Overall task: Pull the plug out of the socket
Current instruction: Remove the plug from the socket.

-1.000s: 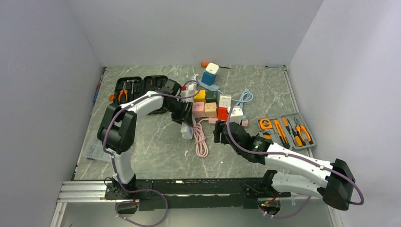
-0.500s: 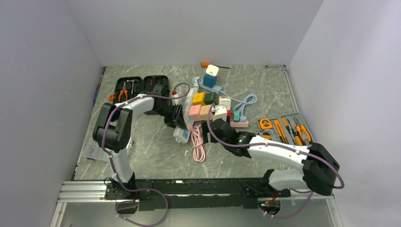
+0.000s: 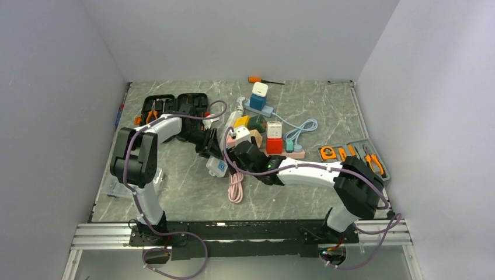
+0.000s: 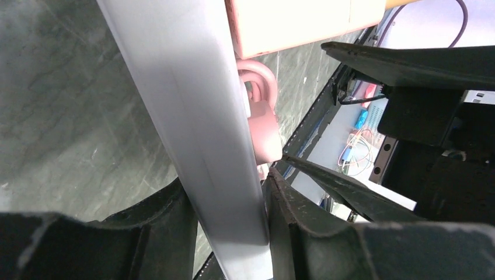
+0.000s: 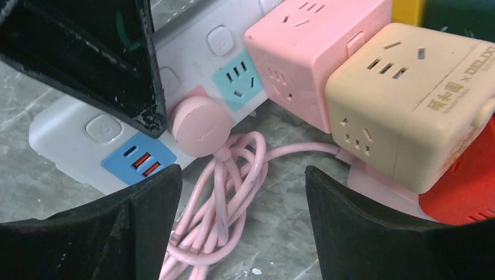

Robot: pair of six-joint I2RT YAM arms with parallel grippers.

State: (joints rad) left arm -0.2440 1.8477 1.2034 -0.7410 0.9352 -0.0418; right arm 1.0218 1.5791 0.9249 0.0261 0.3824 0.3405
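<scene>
The socket is a long white power strip (image 3: 218,165) (image 5: 61,131) with a blue USB end. A round pink plug (image 5: 201,125) (image 4: 260,137) sits in it, and its pink cable (image 3: 236,188) (image 5: 225,204) lies coiled on the table. My left gripper (image 3: 210,147) (image 4: 225,198) is shut on the strip (image 4: 192,116), one finger pressing on each long side. My right gripper (image 3: 239,153) (image 5: 239,192) stands open just near of the plug, above the cable coil, with nothing between its fingers. The left finger (image 5: 87,52) shows beside the plug.
Pink (image 5: 309,52), beige (image 5: 408,99) and red (image 3: 274,144) cube adapters crowd the strip right of the plug. A black tool case (image 3: 175,105) lies at back left, a grey tool tray (image 3: 353,158) at right, a blue-white adapter (image 3: 258,94) and an orange screwdriver (image 3: 255,79) at the back.
My left gripper has closed on the strip and dragged it left and nearer, cubes and cable along with it. My right gripper has swung left to the plug and opened wider.
</scene>
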